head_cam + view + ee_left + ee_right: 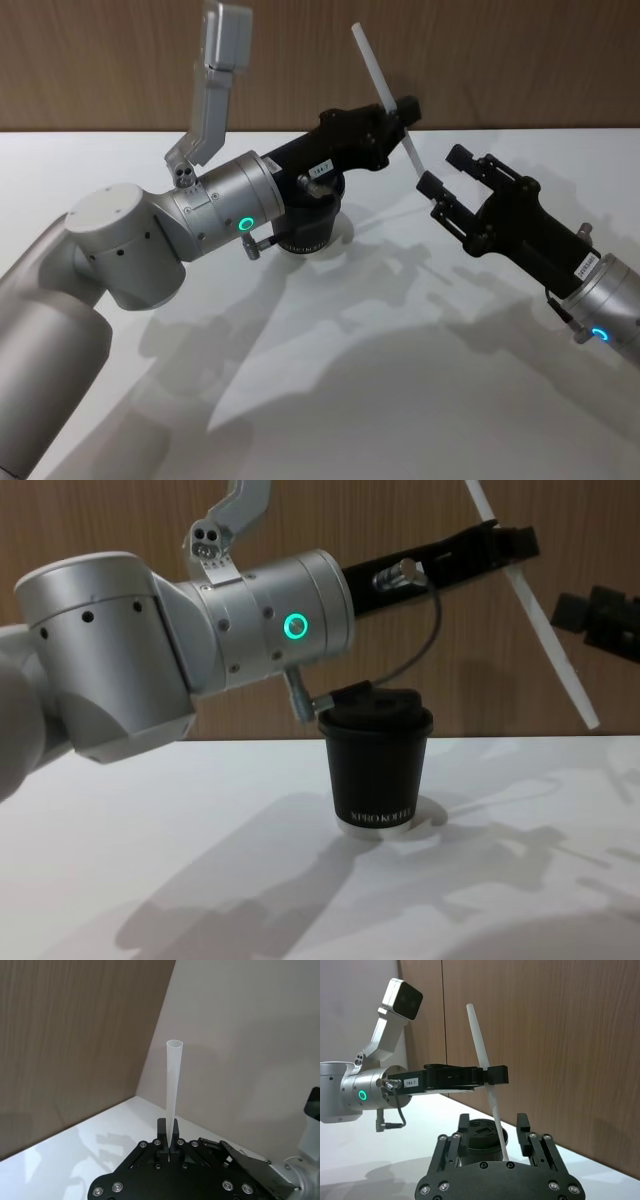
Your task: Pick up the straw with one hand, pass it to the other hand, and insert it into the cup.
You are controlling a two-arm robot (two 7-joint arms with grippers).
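In the head view the black left gripper with the silver wrist [408, 110] is clamped on the middle of the long, thin white straw [413, 155], holding it tilted in the air just right of the small black paper cup [312, 222], apparently to offer its lower end to the black right gripper [444, 170]. The left wrist view shows that pinch from close up, and the right wrist view shows the straw's lower part running between the right gripper's spread fingers, unpinched and ready for a hand-over. In the chest view the cup stands on the white table [150, 860] with its domed lid on, contents hidden, and the straw is outside it, up to the right.
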